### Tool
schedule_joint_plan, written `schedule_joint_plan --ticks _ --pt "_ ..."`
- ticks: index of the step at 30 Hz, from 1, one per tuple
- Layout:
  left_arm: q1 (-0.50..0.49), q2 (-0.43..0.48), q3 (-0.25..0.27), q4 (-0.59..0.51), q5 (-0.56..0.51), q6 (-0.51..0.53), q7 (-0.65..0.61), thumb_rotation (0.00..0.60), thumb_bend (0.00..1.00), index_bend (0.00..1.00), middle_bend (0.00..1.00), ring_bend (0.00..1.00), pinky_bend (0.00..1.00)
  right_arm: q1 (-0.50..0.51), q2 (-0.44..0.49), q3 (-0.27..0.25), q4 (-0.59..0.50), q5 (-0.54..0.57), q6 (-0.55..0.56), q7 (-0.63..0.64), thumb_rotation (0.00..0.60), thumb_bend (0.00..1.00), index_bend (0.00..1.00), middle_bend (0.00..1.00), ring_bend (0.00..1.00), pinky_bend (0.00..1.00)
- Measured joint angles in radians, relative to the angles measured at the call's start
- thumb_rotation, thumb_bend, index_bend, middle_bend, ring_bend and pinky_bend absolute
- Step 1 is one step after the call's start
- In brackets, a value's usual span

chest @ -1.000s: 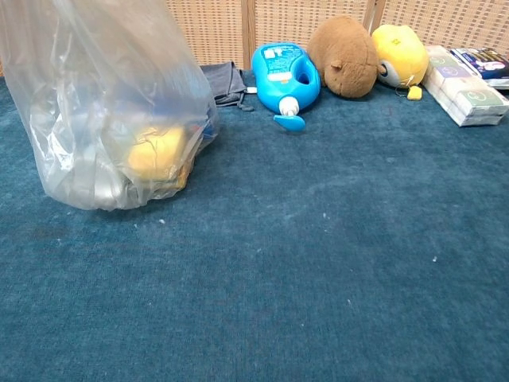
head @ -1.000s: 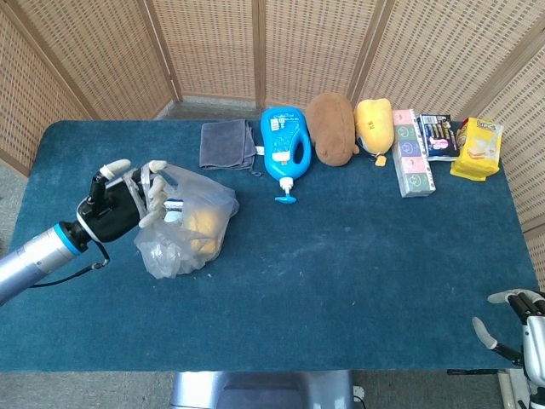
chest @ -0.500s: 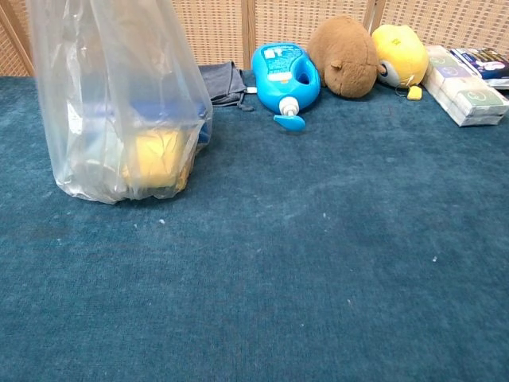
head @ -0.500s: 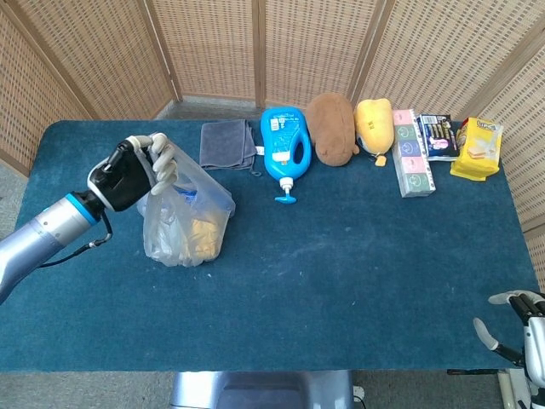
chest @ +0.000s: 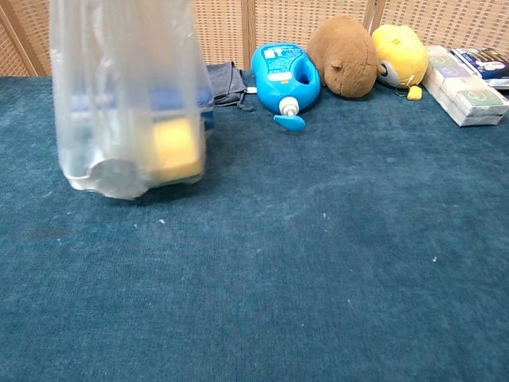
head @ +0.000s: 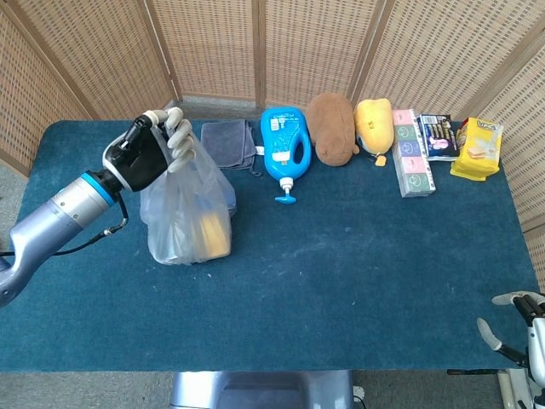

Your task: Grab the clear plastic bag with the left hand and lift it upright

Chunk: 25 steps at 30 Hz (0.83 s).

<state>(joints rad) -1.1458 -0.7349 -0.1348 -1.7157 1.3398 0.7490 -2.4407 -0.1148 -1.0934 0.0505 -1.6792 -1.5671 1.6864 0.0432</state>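
The left hand [head: 152, 152] had its fingers closed around the gathered top of the clear plastic bag [head: 189, 211], holding it from above. The bag hung nearly straight below the grip, its bottom at or just off the blue counter [head: 358, 256] near the left end; the chest view was too blurred to tell which. Something yellow showed inside it. The grab looked done and the lift upright nearly so. The right hand [head: 521, 328] sat at the counter's near right corner, holding nothing, fingers apart.

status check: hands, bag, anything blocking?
Left robot hand grips clear plastic bag at its top, bag upright. Right robot hand idle at table edge, holding nothing. Grey cloth just behind bag.
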Motion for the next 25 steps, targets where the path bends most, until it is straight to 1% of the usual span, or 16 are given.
schedule_joint_plan --ticks 11,16,22,25 --pt "0.0 -0.001 -0.144 -0.01 -0.042 -0.09 0.03 0.259 0.71 0.66 0.74 0.72 0.79 -0.001 -0.007 0.002 0.014 0.009 -0.002 0.013 0.111 0.32 0.42 0.42 0.32 0.22" --pt "-0.001 -0.006 -0.206 -0.005 -0.074 -0.136 0.048 0.252 0.71 0.66 0.74 0.72 0.79 -0.004 -0.005 0.002 0.017 0.01 0.004 0.02 0.11 0.32 0.42 0.42 0.32 0.22" --pt "-0.001 -0.025 -0.273 0.001 -0.104 -0.184 0.078 0.26 0.71 0.66 0.74 0.72 0.79 -0.008 -0.006 0.003 0.02 0.016 0.006 0.027 0.111 0.32 0.42 0.42 0.32 0.22" --pt "0.0 -0.037 -0.303 0.004 -0.113 -0.206 0.097 0.254 0.71 0.66 0.74 0.72 0.79 -0.009 -0.007 0.003 0.023 0.017 0.006 0.029 0.112 0.32 0.42 0.42 0.32 0.22"
